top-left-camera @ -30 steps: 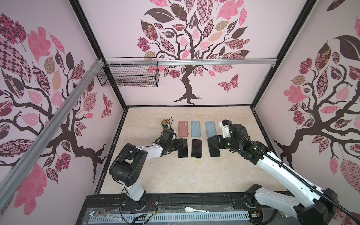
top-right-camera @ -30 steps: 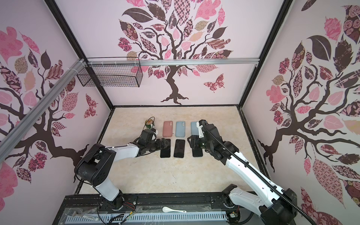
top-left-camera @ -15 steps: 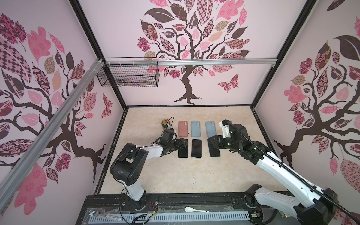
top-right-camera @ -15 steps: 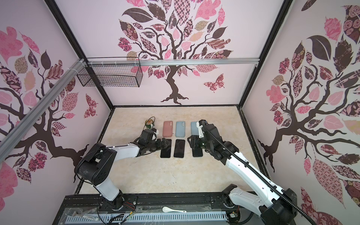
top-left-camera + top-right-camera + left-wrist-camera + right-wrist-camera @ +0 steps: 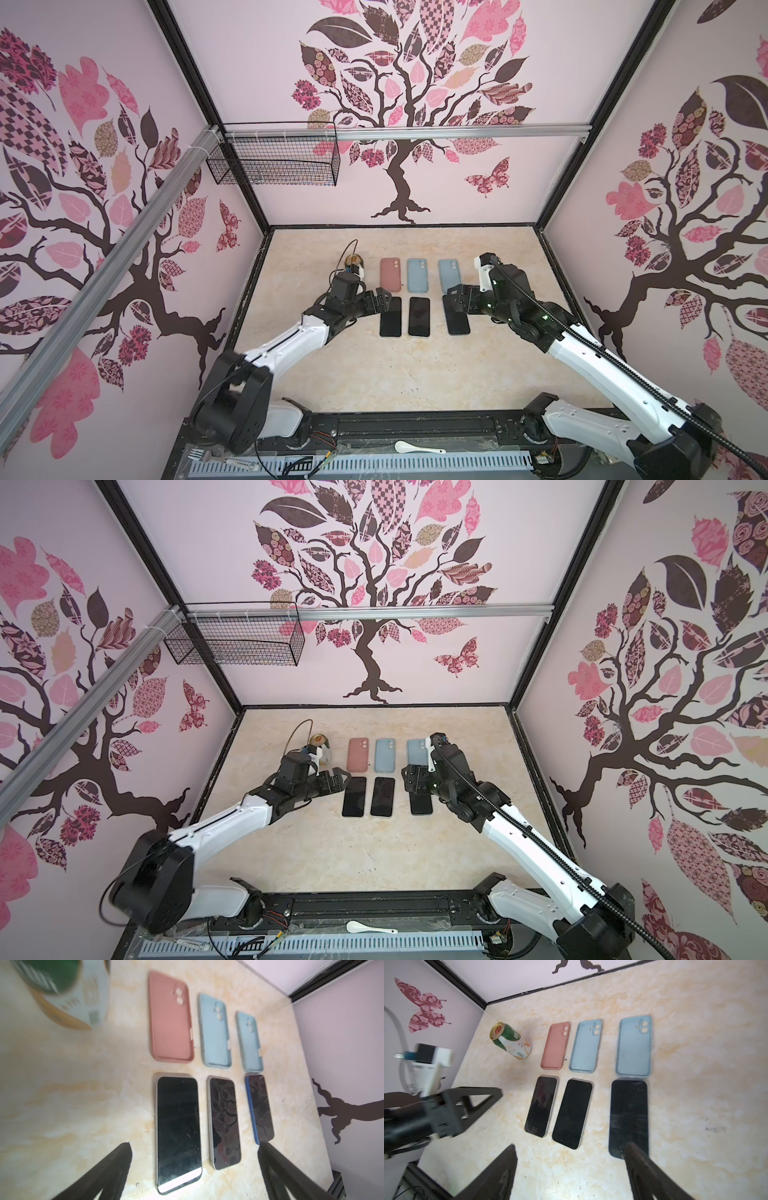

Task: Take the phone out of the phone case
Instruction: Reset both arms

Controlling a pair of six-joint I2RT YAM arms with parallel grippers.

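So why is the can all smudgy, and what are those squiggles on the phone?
Left wrist view: the can is blurred, close to the lens, and the middle phone's shiny screen mirrors the tree wallpaper; right wrist view: the same can looks sharper.

Walls: we see pale pink panels [image 5: 257, 50] on three sides, each carrying a tree decal [image 5: 400, 183] with brown branches and patterned pink and brown leaves.
Butterfly: we find a patterned butterfly [image 5: 488, 179] near the back trunk.
Frame: black posts [image 5: 179, 58] run up the corners.
Rails: we see a silver rail [image 5: 457, 132] across the back wall and another [image 5: 104, 266] along the left wall.
Basket: a black wire basket [image 5: 274, 162] hangs at the back rail's left end.
Floor: we look down on a cream, marble-patterned surface [image 5: 415, 374] edged in black.
Light: even and soft.
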